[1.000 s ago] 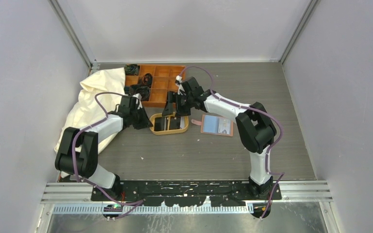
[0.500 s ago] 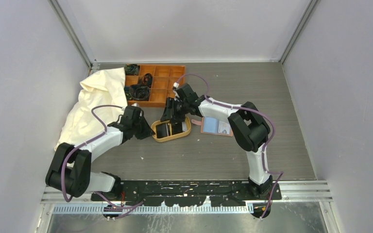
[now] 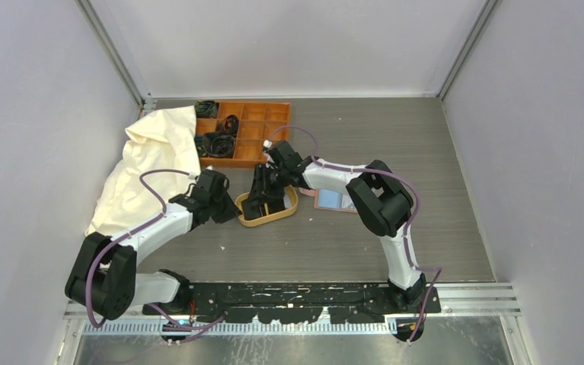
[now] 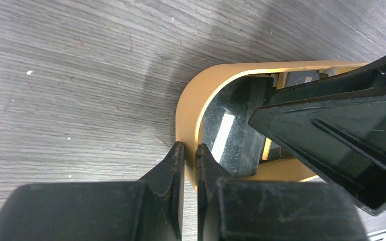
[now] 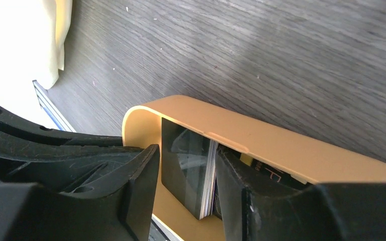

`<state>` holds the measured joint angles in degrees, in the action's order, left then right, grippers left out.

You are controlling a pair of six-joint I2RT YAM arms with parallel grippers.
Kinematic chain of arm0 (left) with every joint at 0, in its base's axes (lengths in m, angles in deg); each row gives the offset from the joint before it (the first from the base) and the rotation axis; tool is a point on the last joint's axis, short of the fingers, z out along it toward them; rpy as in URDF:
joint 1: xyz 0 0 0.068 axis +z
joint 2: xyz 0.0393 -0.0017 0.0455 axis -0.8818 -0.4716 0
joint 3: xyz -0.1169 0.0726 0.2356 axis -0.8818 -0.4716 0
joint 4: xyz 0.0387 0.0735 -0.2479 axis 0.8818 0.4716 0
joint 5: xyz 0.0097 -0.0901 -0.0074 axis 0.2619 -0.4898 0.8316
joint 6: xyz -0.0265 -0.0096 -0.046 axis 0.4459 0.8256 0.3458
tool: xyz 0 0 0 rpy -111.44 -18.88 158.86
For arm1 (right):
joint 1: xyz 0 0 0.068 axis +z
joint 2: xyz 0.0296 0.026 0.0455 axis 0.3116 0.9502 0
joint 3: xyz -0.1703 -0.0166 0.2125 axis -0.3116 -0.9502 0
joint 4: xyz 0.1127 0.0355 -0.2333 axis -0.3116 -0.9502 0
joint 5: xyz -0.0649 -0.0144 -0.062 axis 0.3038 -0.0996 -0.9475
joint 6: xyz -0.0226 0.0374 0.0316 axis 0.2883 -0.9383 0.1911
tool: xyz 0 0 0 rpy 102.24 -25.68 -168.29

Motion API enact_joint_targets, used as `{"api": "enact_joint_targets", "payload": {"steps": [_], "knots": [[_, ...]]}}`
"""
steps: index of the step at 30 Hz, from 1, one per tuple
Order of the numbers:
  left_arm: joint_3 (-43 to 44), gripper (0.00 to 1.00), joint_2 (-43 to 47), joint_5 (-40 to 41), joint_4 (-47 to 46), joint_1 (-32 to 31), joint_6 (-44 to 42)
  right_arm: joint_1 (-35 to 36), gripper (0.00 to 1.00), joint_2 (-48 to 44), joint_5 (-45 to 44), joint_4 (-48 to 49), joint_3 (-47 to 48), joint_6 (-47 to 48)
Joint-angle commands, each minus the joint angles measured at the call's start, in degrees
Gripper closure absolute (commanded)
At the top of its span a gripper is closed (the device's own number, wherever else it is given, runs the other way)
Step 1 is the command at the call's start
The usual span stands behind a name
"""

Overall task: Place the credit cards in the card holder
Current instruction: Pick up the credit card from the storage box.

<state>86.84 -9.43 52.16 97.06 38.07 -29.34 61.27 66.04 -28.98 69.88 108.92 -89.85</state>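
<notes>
The oval wooden tray [image 3: 287, 211] lies mid-table with black credit cards [image 5: 188, 168] inside it. My left gripper [image 3: 230, 207] is shut on the tray's left rim [image 4: 187, 108], one finger outside and one inside. My right gripper [image 5: 187, 150] reaches down into the tray and straddles a tilted stack of cards. Its right finger [image 5: 238, 193] touches the stack's edge, while a thin gap shows at the left finger [image 5: 140, 181]. The card holder [image 3: 334, 200] lies open to the right of the tray with a pale blue card showing in it. My right arm partly covers the holder.
An orange compartment box [image 3: 255, 122] with dark items stands behind the tray. A cream cloth bag [image 3: 148, 163] lies at the left. Both grippers crowd the tray's left half, and the right gripper's finger [image 4: 331, 135] fills the right of the left wrist view.
The right gripper has dropped into the tray and its jaws have narrowed around the cards. The tray has slid nearer and turned, with the left gripper on its rim.
</notes>
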Motion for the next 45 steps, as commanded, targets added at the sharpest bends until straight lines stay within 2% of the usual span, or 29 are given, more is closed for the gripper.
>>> {"api": "enact_joint_targets", "payload": {"steps": [1, 11, 15, 19, 28, 36, 41, 45], "knots": [[1.56, 1.0, 2.46, 0.9, -5.69, -0.85, 2.49, 0.78, 0.5, 0.54, 4.47, 2.98, 1.13, -1.98], [1.74, 1.0, 0.84, 2.21, -5.02, -1.33, 1.46, 0.57, 0.57, -1.83, 14.03, 11.52, -0.57, -6.8], [1.86, 1.0, 0.3, 2.67, -4.89, -1.35, 0.98, 0.57, 0.58, -2.16, 12.78, 9.47, -0.17, -4.96], [2.22, 1.0, 0.12, 2.72, -4.57, -1.37, 0.46, 1.08, 0.61, 0.18, 8.74, -1.03, 3.91, 0.87], [2.61, 1.0, -0.7, 2.15, -4.76, -1.35, -0.04, 1.36, 0.61, 2.0, 17.05, 4.44, 2.82, -4.09], [2.71, 1.0, -0.9, 2.06, -4.71, -1.34, -0.31, 1.84, 0.54, 3.62, 14.79, 0.04, 4.51, -0.64], [2.86, 1.0, -0.85, 1.81, -4.57, -1.31, -0.49, 1.98, 0.49, 3.76, 6.58, -7.66, 7.29, 5.45], [3.01, 1.0, -0.76, 1.62, -4.29, -1.34, -0.92, 1.33, 0.47, 4.09, 9.84, -5.45, 6.79, 4.72]]}}
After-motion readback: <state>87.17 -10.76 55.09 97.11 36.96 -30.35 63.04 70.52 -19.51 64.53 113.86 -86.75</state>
